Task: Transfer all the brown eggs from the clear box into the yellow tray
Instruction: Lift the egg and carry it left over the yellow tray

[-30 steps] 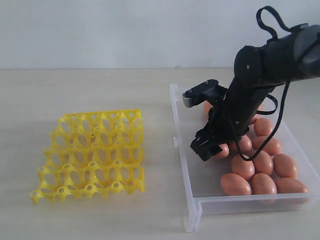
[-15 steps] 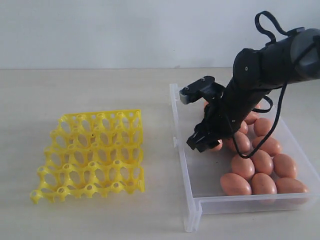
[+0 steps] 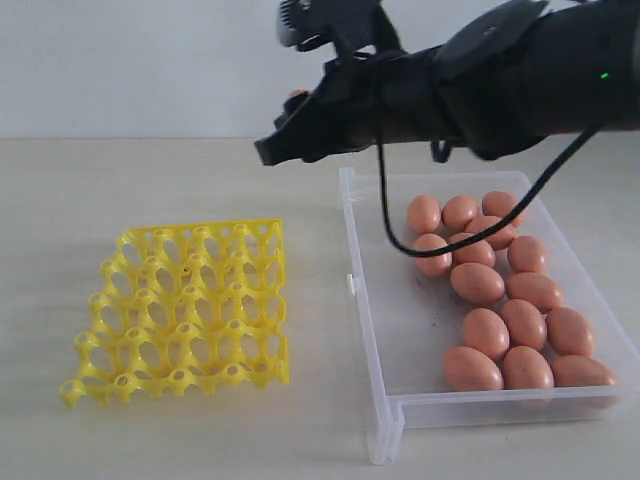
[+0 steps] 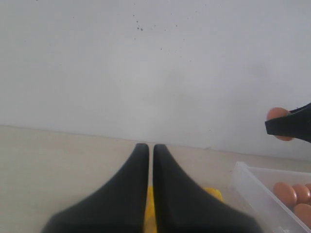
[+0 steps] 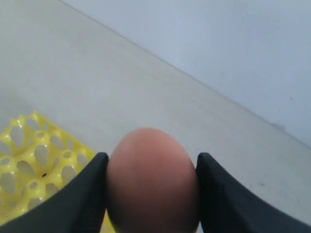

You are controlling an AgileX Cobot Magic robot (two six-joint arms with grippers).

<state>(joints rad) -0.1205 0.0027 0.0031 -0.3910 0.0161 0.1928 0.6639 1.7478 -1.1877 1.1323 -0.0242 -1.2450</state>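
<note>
My right gripper (image 3: 285, 125) hangs high above the table, between the clear box (image 3: 356, 262) and the yellow tray (image 3: 200, 228). It is shut on one brown egg (image 5: 153, 179), which fills the gap between the two black fingers (image 5: 87, 194). Only a sliver of that egg (image 3: 297, 96) shows in the exterior view. Several brown eggs (image 3: 478, 282) lie in the right part of the clear box. The yellow tray's cups hold nothing. My left gripper (image 4: 151, 145) is shut and holds nothing, with the tray (image 4: 214, 193) partly hidden under it.
The right arm and its black cable (image 3: 440, 240) stretch over the far end of the clear box. The pale tabletop (image 3: 150, 170) runs back to a white wall. The box's near-left floor (image 3: 410, 340) carries a few dark specks.
The right gripper, down among the eggs in the box a second ago, has closed on one, risen out of the box and swung up and left toward the tray.
</note>
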